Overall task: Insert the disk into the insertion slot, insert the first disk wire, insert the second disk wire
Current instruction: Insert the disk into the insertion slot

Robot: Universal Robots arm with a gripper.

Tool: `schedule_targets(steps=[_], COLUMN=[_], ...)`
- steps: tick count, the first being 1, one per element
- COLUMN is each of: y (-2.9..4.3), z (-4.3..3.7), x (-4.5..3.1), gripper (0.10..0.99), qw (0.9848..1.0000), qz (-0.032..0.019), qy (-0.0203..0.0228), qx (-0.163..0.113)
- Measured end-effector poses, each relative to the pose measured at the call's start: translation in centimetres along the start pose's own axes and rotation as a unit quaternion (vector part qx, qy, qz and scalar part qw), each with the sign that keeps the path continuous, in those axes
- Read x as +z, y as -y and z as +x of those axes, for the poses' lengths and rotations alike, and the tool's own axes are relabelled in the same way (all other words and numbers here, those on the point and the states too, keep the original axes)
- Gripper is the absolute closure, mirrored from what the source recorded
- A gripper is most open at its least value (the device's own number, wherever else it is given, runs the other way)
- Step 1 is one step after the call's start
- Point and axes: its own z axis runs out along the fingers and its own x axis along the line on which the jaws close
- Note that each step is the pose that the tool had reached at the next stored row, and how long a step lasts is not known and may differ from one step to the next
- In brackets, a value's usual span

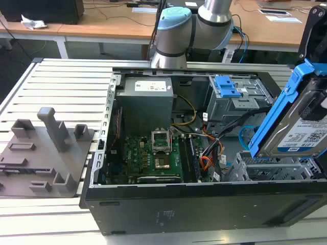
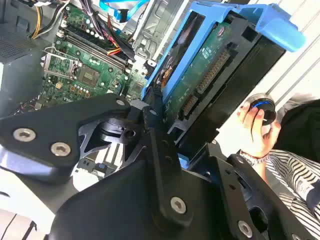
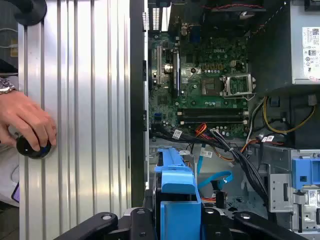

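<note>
In the exterior view the disk (image 1: 302,133), a silver drive with a white-and-blue label in a bright blue carrier, hangs tilted at the right of the open computer case. My gripper (image 1: 318,109) is shut on it. Just below it sits the insertion slot (image 1: 271,166), a grey perforated cage. The first disk wire (image 1: 206,162), an orange, red and black bundle, lies loose beside the motherboard. The second disk wire (image 1: 246,133), a light-blue loop, lies left of the disk. The second wrist view has the disk (image 2: 210,65) clamped in my black gripper (image 2: 167,127). The first wrist view has the carrier (image 3: 176,197) and the light-blue wire (image 3: 216,177).
A grey bay with a blue latch (image 1: 227,88) stands behind the cage, and a power supply (image 1: 145,97) at the back left. A grey fixture (image 1: 46,148) lies on the slatted table. A person's hand (image 3: 25,120) rests on a black knob (image 3: 32,147) beside the case.
</note>
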Motion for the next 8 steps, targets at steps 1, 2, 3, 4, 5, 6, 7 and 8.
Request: schedule_targets(steps=[1, 2, 3, 4, 5, 6, 7, 8], y=[0.0, 0.0, 0.0, 0.01, 0.01, 0.01, 0.01, 0.01], z=[0.0, 0.0, 0.0, 0.0, 0.0, 0.0, 0.0, 0.0], x=[0.03, 0.07, 0.12, 0.23, 0.31, 0.34, 0.38, 0.44], gripper=[0.725, 0.725, 0.725, 0.725, 0.725, 0.725, 0.725, 0.725], qw=[1.0, 1.0, 1.0, 1.0, 1.0, 1.0, 1.0, 1.0], qz=[0.0, 0.0, 0.0, 0.0, 0.0, 0.0, 0.0, 0.0], qy=[-0.0001, 0.0, 0.0, 0.0, 0.0, 0.0, 0.0, -0.0001], qx=[0.0, 0.0, 0.0, 0.0, 0.0, 0.0, 0.0, 0.0])
